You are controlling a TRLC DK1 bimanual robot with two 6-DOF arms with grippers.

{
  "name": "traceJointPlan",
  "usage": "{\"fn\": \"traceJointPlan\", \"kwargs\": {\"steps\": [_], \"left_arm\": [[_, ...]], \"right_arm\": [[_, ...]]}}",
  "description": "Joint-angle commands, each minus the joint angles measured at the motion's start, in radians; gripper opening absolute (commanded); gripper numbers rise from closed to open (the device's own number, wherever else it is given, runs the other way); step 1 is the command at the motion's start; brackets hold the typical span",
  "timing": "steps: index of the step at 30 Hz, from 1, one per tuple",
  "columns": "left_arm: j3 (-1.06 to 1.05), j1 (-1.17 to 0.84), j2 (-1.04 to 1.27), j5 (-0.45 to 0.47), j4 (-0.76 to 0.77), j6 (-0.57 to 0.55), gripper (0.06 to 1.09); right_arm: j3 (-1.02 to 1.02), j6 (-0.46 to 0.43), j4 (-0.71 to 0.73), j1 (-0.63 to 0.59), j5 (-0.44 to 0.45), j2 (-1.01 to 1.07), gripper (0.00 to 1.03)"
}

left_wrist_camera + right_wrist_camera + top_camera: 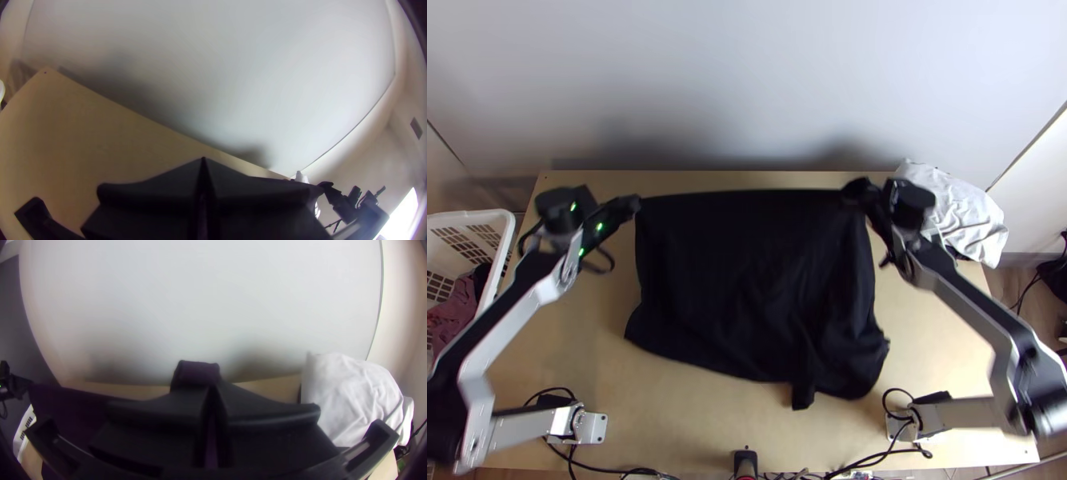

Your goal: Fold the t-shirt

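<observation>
The black t-shirt point(755, 280) hangs stretched between both grippers, its top edge taut and its lower part lying over the middle of the table. My left gripper point(633, 203) is shut on its upper left corner; in the left wrist view the fingers of my left gripper point(203, 160) are pressed together. At the upper right corner, my right gripper point(851, 192) is shut on the cloth. The right wrist view has a bit of dark t-shirt point(198, 372) sticking out beyond my right gripper point(211, 389). A narrow piece of cloth trails at the near edge.
A crumpled white cloth point(959, 210) lies at the table's far right corner. A white basket point(495, 214) with clothes in it stands beyond the left edge. Bare wooden table point(579, 320) shows left of the shirt, and a wall rises behind the far edge.
</observation>
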Motion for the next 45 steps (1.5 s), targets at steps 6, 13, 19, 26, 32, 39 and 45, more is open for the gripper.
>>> {"fn": "traceJointPlan", "kwargs": {"steps": [6, 13, 19, 26, 32, 39, 45], "left_arm": [[0.368, 0.076, 0.528, -0.039, 0.094, -0.01, 0.09], [0.46, 0.097, 0.631, -0.06, 0.094, -0.001, 0.09], [0.302, 0.073, 0.528, -0.06, 0.103, 0.104, 0.09], [0.093, 0.061, 0.395, -0.05, 0.106, 0.145, 0.09], [-0.008, 0.062, 0.338, -0.04, 0.101, 0.17, 0.09], [-0.115, 0.039, 0.238, -0.01, 0.048, 0.225, 0.09], [-0.194, 0.022, 0.165, 0.032, -0.014, 0.219, 0.09]], "right_arm": [[0.493, 0.019, 0.085, -0.058, 0.049, 0.544, 0.03], [0.552, 0.014, 0.071, -0.035, 0.068, 0.599, 0.03], [0.361, 0.011, 0.071, -0.031, 0.074, 0.434, 0.03], [0.032, 0.002, 0.074, -0.024, 0.074, 0.153, 0.03], [-0.149, -0.047, 0.005, 0.027, 0.091, -0.019, 0.03], [-0.222, -0.07, -0.185, 0.1, 0.091, -0.088, 0.03], [-0.314, -0.025, -0.141, 0.153, 0.091, -0.134, 0.03]]}}
